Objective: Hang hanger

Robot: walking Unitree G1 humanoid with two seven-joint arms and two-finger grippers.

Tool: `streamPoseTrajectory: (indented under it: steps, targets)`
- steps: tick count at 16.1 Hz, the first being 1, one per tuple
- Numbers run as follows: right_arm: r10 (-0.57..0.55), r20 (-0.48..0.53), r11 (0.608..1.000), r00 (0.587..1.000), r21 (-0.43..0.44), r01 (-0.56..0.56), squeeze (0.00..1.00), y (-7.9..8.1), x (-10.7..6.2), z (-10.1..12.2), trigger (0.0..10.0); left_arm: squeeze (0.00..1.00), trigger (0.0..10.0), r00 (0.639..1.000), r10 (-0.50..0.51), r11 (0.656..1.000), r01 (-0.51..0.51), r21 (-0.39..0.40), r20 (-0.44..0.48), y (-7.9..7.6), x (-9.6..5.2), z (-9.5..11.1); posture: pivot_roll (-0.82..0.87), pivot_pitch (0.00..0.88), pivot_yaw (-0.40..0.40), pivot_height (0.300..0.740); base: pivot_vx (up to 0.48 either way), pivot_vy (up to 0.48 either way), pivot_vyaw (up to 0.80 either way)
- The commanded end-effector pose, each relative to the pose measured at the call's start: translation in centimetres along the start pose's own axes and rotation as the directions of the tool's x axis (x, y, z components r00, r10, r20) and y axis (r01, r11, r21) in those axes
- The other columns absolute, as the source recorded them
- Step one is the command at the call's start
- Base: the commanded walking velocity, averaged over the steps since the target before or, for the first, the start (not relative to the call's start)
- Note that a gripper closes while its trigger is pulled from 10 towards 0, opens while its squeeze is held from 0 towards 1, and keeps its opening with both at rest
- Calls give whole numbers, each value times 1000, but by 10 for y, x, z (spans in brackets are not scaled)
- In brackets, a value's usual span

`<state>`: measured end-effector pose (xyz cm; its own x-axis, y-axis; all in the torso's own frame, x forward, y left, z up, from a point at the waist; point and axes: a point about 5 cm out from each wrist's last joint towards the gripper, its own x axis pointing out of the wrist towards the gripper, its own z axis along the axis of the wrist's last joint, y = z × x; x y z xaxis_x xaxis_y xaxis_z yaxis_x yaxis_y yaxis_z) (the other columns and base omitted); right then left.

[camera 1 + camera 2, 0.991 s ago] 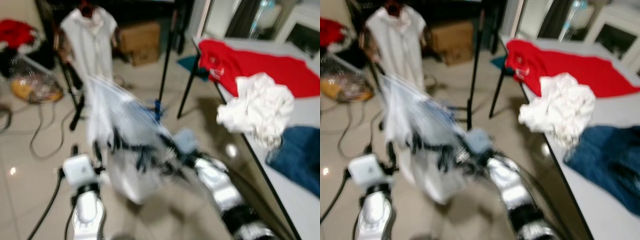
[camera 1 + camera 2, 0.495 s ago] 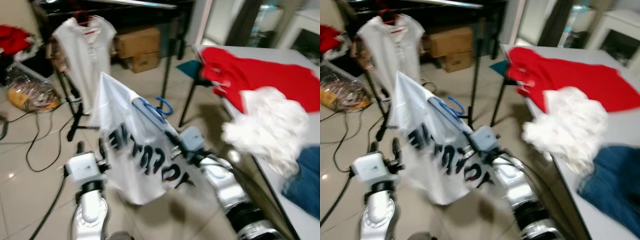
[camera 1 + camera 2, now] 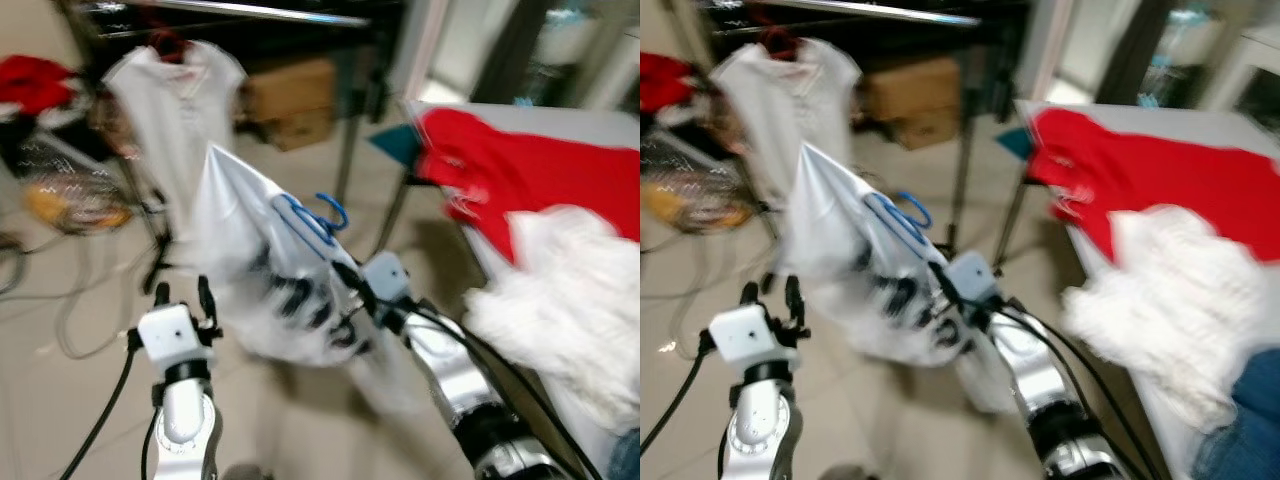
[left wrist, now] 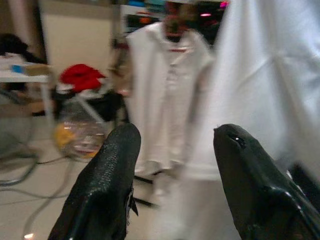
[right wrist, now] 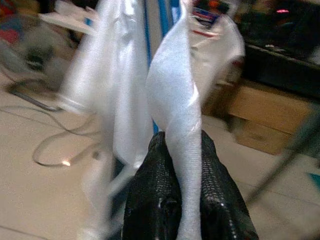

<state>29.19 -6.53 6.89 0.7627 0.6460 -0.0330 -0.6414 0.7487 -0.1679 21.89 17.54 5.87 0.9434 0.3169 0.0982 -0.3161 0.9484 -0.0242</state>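
The right gripper (image 3: 345, 275) is in the middle of the scene, pinching a white shirt (image 3: 260, 270) tight between its two black fingers (image 5: 160, 185). The shirt has dark letters on it and sits on a blue hanger (image 3: 310, 215). The hanger hook pokes out at the top of the shirt. The shirt hangs in the air above the floor (image 3: 80, 300), just to the right of the left gripper (image 3: 182, 295). The left gripper is wide open and holds nothing. Its fingers (image 4: 107, 175) point toward the far side of the room. Far away on the left, another white shirt (image 3: 175, 100) hangs on a red hanger (image 3: 170, 42) from a rail (image 3: 250, 12). A brown box (image 3: 290, 95) sits on the floor behind it. A table (image 3: 480, 110) is on the right. On it lie a red shirt (image 3: 520, 165) and, nearer, a bunched-up white cloth (image 3: 570, 310). The pictures are a bit blurry.
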Motion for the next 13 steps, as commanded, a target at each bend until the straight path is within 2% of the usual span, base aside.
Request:
streamPoseTrajectory:
  steps: [1,13]
  targets:
    - [-12,34,1000,999,-15,12,0,-4,2,7,10000,0,10000,1000,-18,1000,18,-9,4,-6,1,2,95,41,-43,740,409,0,0]
    - [-25,37,1000,999,-15,25,0,-5,7,10,10000,0,10000,1000,-9,1000,9,-7,10,-5,4,4,105,35,-43,740,410,0,0]
